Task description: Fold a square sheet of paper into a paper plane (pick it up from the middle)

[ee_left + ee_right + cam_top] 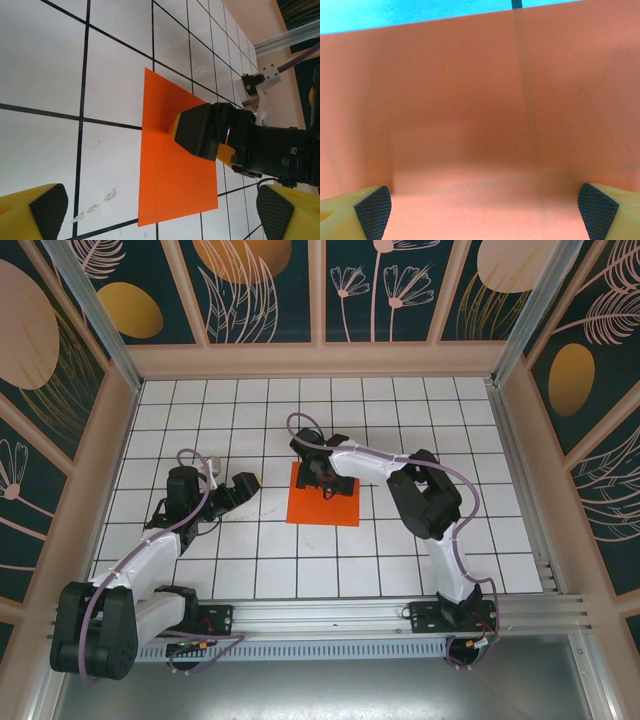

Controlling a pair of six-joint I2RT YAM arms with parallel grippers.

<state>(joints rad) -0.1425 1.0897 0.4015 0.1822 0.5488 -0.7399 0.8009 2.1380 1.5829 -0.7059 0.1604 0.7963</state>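
The right hand (326, 483), spread wide, was poised directly over the middle of the square sheet of paper (312, 510), while the left hand (243, 490), also wide, was well apart.

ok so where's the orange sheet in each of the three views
top external: orange sheet at the middle of the table, under the right gripper.
left wrist: mid-picture, flat on the table, right gripper over its middle.
right wrist: across the picture, just beyond the open right gripper.
shared landmark: the right gripper over the sheet's middle.
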